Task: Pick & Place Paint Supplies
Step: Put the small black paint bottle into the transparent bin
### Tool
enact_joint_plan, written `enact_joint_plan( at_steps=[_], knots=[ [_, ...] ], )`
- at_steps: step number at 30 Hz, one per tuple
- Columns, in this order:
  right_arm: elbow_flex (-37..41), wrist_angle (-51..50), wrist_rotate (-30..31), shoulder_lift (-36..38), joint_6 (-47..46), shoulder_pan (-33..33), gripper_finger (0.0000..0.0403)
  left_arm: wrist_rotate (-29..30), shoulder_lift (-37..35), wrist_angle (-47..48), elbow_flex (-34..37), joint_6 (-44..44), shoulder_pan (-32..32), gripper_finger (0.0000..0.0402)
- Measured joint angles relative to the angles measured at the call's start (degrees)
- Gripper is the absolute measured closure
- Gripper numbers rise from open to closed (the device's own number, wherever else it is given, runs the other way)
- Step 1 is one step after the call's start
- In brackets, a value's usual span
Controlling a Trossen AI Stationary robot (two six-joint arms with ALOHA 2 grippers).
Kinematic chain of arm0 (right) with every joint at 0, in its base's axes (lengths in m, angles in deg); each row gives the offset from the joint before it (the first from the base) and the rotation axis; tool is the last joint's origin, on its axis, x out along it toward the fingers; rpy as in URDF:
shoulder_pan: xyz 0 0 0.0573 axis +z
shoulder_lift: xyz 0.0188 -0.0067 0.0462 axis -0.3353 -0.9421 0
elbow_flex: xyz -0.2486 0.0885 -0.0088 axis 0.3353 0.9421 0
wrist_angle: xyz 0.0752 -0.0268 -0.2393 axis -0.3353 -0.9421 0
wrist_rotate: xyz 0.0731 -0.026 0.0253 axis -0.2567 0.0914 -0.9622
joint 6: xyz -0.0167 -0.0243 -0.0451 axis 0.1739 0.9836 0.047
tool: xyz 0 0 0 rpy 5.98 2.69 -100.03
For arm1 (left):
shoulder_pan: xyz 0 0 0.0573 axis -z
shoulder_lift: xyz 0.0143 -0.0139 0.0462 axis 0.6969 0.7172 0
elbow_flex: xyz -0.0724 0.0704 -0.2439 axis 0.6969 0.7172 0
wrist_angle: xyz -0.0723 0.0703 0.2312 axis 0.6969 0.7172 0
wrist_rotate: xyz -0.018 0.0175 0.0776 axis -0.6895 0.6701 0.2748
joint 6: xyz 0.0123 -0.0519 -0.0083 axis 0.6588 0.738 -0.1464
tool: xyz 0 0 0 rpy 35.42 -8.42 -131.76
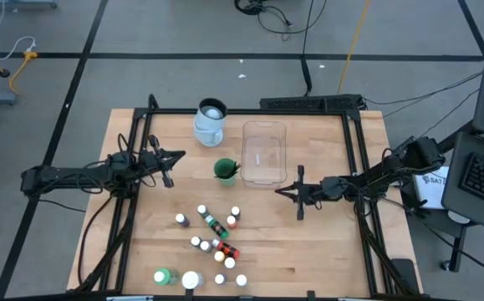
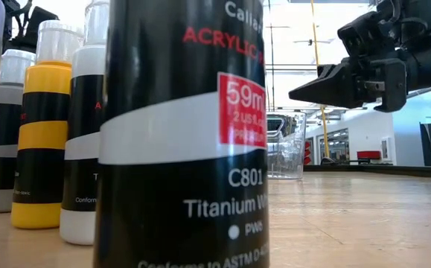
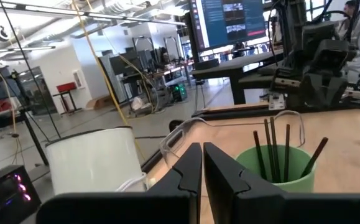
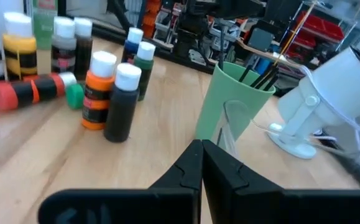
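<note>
Several small white-capped paint bottles (image 1: 216,242) stand or lie on the near part of the wooden table; a green bottle (image 1: 165,276) and a white jar (image 1: 191,280) stand at its near edge. A green cup (image 1: 225,170) at the centre holds thin dark brushes (image 3: 272,146). My left gripper (image 1: 179,155) hovers shut, left of the cup, pointing at it. My right gripper (image 1: 279,191) hovers shut, right of the cup, above the table and pointing left. In the right wrist view an orange bottle (image 4: 99,93) and a black bottle (image 4: 122,102) stand upright, and a red one (image 4: 24,90) lies on its side.
A pale blue-white jug (image 1: 211,121) stands at the far edge, left of a clear rectangular tub (image 1: 264,152). In the low view a black paint bottle (image 2: 185,134) fills the foreground. Black frame rails (image 1: 354,167) run along the table's left and right sides.
</note>
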Motion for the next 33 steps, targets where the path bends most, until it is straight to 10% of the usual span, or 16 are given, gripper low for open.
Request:
enact_joint_plan(
  at_steps=[6, 12, 18, 33],
  knots=[
    [-5.1, -0.8, 0.6, 0.0, -7.0, 0.1, 0.0379, 0.0, 0.0, 0.0, 0.0, 1.1, 0.0, 0.0380],
    [-29.0, -37.7, 2.1, -1.7, -6.1, 1.1, 0.0320, 0.0, 0.0, 0.1, 0.0, 3.1, 0.0, 0.0380],
    [-46.4, -59.5, -18.1, -5.4, 2.0, -2.1, 0.0267, -0.1, 0.0, 1.9, 0.0, 3.2, 0.0, 0.0380],
    [-54.1, -57.0, -26.8, -18.2, 5.7, -4.8, 0.0184, -0.1, 0.0, 3.0, 0.0, -1.3, 0.0, 0.0380]
  ],
)
